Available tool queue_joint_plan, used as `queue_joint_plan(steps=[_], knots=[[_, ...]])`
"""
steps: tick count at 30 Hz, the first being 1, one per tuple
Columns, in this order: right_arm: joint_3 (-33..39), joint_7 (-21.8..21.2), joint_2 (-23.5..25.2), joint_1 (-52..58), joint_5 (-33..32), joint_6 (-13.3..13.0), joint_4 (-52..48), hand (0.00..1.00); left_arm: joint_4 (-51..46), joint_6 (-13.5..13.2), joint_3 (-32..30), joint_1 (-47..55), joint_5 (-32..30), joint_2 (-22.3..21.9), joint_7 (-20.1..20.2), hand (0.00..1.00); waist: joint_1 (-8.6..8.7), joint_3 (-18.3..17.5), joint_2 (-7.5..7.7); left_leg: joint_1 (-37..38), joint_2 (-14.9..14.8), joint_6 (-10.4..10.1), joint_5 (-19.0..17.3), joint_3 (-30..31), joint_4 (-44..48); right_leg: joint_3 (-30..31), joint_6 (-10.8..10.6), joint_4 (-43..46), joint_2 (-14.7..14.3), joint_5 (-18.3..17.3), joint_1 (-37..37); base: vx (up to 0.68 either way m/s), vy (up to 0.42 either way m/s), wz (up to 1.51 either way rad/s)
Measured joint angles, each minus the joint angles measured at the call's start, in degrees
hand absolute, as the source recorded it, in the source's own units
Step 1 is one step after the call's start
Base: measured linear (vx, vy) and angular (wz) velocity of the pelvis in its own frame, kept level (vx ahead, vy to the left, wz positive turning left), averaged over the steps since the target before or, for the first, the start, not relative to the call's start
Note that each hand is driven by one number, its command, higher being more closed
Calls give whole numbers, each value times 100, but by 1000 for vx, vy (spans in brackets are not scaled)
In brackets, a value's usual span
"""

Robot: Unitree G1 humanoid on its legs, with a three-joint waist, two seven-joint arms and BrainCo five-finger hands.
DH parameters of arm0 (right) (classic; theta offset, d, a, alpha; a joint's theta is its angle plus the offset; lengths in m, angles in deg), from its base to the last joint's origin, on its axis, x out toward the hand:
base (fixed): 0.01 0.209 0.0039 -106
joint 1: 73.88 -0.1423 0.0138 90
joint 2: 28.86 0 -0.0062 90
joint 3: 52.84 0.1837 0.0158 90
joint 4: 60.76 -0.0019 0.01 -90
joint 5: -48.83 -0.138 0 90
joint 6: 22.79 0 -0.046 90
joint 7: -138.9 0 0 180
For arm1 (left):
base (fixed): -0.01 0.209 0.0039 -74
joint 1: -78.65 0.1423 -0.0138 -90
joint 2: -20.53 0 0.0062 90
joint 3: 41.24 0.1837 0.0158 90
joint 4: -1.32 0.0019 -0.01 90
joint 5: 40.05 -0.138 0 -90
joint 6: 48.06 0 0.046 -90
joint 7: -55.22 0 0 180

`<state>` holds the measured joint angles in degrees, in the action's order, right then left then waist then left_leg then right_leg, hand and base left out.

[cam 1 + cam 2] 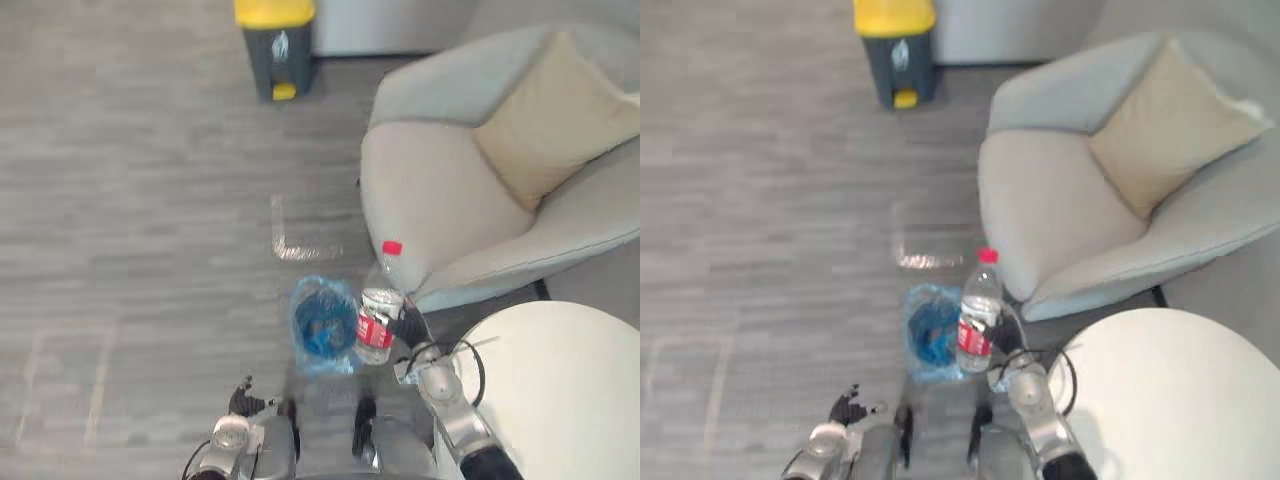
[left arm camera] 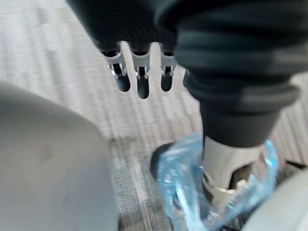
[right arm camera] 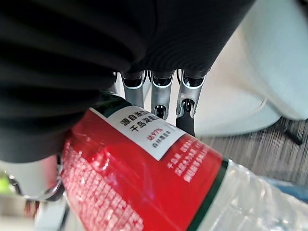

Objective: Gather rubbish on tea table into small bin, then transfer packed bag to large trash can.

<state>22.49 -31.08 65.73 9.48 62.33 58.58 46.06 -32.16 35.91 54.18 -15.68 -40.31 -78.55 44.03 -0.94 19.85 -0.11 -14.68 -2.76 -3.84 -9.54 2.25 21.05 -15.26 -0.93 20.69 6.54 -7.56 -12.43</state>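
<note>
My right hand [image 1: 408, 325] is shut on a clear plastic bottle [image 1: 378, 310] with a red cap and red label. I hold it nearly upright, just right of the small bin [image 1: 322, 322] lined with a blue bag on the floor. In the right wrist view the fingers [image 3: 161, 94] curl round the bottle's label [image 3: 144, 178]. Low beside my body, my left hand [image 1: 243, 400] hangs open with relaxed fingers [image 2: 142, 77]; the blue bag's rim [image 2: 175, 178] shows below it. The large grey trash can [image 1: 275, 40] with a yellow lid stands far ahead.
The round white tea table [image 1: 570, 400] is at my lower right. A grey armchair [image 1: 440, 200] with a beige cushion [image 1: 555, 120] stands to the right, close behind the bin. Grey wood-look floor [image 1: 140, 200] stretches left towards the large can.
</note>
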Motion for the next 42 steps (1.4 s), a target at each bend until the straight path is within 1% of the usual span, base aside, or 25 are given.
queue_joint_plan(steps=[2, 4, 5, 6, 7, 8, 9, 10, 11, 12, 13, 14, 15, 16, 17, 19, 20, 21, 24, 29, 30, 33, 37, 40, 42], knots=[[-38, 17, -48, -306, 9, 14, 95, 100, -60, -18, -5, -132, 66, 39, -4, 0, -68, 151, 3, -310, 36, 1, -2, 0, 151, -10, -2, 106, 57, -85, -255, -148, -10, 17], [-170, 102, -143, -784, 23, 41, 291, 100, -195, -83, -128, -323, 173, 112, -32, 0, -135, 427, -16, -855, 38, 10, -13, 27, 500, -24, 22, 300, 78, -171, -672, -208, -15, 13], [-183, 130, -165, -881, 27, 46, 292, 100, -197, -88, -176, -364, 192, 120, -56, 0, -139, 464, -22, -969, 35, 28, -28, 39, 562, -37, 20, 351, 82, -194, -755, -231, -4, 19], [-187, 197, -234, -1033, 30, 55, 329, 100, -204, -98, -246, -477, 279, 154, -117, 0, -137, 564, -30, -1268, 27, 37, -66, 71, 734, -94, 20, 515, 102, -241, -1004, -217, 4, 29], [-179, 251, -273, -1202, 41, 91, 493, 100, -195, -96, -279, -577, 278, 208, -124, 0, -139, 581, -27, -1573, 30, 48, -75, 94, 892, -156, 33, 721, 153, -280, -1283, -182, 15, 29], [-174, 267, -285, -1272, 48, 115, 559, 100, -196, -94, -295, -610, 278, 219, -128, 0, -142, 582, -26, -1710, 31, 51, -82, 100, 961, -163, 41, 799, 165, -301, -1403, -177, 31, 23], [-159, 356, -330, -1471, 68, 192, 687, 100, -204, -97, -399, -716, 281, 232, -150, 0, -176, 582, -24, -2098, 36, 51, -116, 100, 1165, -194, 54, 1050, 236, -348, -1785, -147, 38, 13], [-144, 384, -339, -1518, 73, 221, 687, 100, -215, -96, -428, -758, 283, 232, -165, 0, -197, 583, -23, -2223, 39, 48, -124, 96, 1218, -196, 59, 1125, 253, -366, -1909, -167, 42, 14], [-112, 453, -350, -1669, 148, 263, 682, 100, -306, -77, -448, -850, 295, 233, -243, 0, -237, 592, -15, -2577, 35, 51, -129, 71, 1343, -202, 61, 1306, 300, -380, -2263, -137, 31, 18], [-102, 477, -361, -1848, 188, 275, 647, 100, -578, -71, -452, -852, 325, 254, -259, 0, -241, 706, -16, -2811, 28, 51, -119, 33, 1417, -238, 71, 1440, 365, -386, -2486, -124, 21, 21], [-97, 488, -373, -1910, 190, 275, 643, 100, -687, -71, -450, -849, 324, 255, -266, 0, -244, 751, -17, -2882, 23, 55, -113, 14, 1434, -258, 81, 1478, 395, -400, -2557, -113, 9, 33], [-49, 544, -418, -2055, 185, 284, 621, 100, -1061, -80, -444, -829, 332, 250, -259, 0, -258, 797, -27, -3148, -15, 63, -97, -59, 1486, -300, 87, 1588, 475, -441, -2803, -106, -8, 38], [99, 596, -433, -2172, 181, 308, 561, 100, -1454, -99, -438, -790, 354, 201, -256, 0, -289, 811, -42, -3428, -118, 86, -27, -202, 1565, -323, 72, 1714, 514, -470, -3051, -98, -11, 38], [143, 617, -452, -2205, 178, 327, 506, 100, -1562, -105, -437, -788, 383, 177, -255, 0, -304, 824, -45, -3513, -129, 99, -6, -221, 1590, -332, 77, 1752, 527, -480, -3128, -67, -3, 25], [312, 652, -508, -2316, 175, 357, 317, 100, -1851, -122, -437, -787, 445, 106, -248, 0, -390, 890, -28, -3704, -135, 126, 21, -254, 1644, -335, 76, 1839, 568, -482, -3328, -32, 12, 9], [541, 801, -609, -2595, 136, 364, 145, 100, -2234, -161, -425, -775, 509, 18, -229, 0, -489, 972, -20, -3985, -131, 158, 85, -301, 1744, -331, 79, 1976, 633, -482, -3613, 5, 36, 2], [554, 823, -642, -2656, 119, 365, 145, 100, -2287, -169, -421, -775, 515, 8, -225, 0, -508, 988, -21, -4031, -124, 166, 94, -307, 1748, -332, 79, 1999, 647, -481, -3660, 46, 54, 3], [555, 871, -750, -2877, 32, 372, 145, 100, -2481, -213, -418, -733, 551, -5, -223, 0, -524, 994, -23, -4228, -114, 194, 117, -321, 1799, -333, 80, 2039, 665, -481, -3835, 37, 31, 4], [551, 915, -825, -3070, -15, 392, 146, 100, -2689, -232, -414, -678, 563, -29, -216, 0, -542, 995, -23, -4373, -69, 202, 124, -320, 1810, -333, 79, 2097, 719, -487, -3989, 60, 34, 10], [551, 915, -905, -3312, -12, 401, 212, 100, -2897, -256, -353, -550, 613, -116, -210, 0, -595, 995, -23, -4453, 1, 204, 136, -321, 1745, -336, 59, 2113, 791, -503, -4083, 65, 23, 10], [551, 916, -910, -3348, -13, 404, 212, 0, -2900, -259, -332, -550, 614, -114, -210, 0, -599, 994, -23, -4450, 30, 216, 159, -322, 1708, -341, 58, 2114, 821, -513, -4088, 55, 13, 11], [551, 924, -912, -3393, -23, 404, 234, 0, -2905, -284, -273, -547, 669, -114, -207, 0, -631, 993, -24, -4469, 55, 218, 169, -334, 1685, -344, 59, 2128, 851, -517, -4119, 30, 7, 4], [555, 942, -876, -3389, -62, 408, 525, 0, -2924, -322, -194, -548, 710, -112, -204, 0, -649, 989, -25, -4497, 94, 219, 232, -330, 1607, -343, 59, 2134, 878, -517, -4164, 7, -5, 7], [559, 980, -805, -3366, -62, 412, 674, 0, -2907, -322, -166, -550, 710, -111, -205, 0, -648, 988, -25, -4497, 98, 214, 270, -326, 1585, -344, 60, 2131, 878, -517, -4165, -2, -10, 4], [651, 1028, -654, -3346, -59, 411, 673, 0, -2890, -321, -164, -558, 708, -110, -208, 0, -639, 983, -24, -4497, 92, 212, 286, -330, 1586, -339, 61, 2132, 875, -517, -4165, 0, 0, 0]])
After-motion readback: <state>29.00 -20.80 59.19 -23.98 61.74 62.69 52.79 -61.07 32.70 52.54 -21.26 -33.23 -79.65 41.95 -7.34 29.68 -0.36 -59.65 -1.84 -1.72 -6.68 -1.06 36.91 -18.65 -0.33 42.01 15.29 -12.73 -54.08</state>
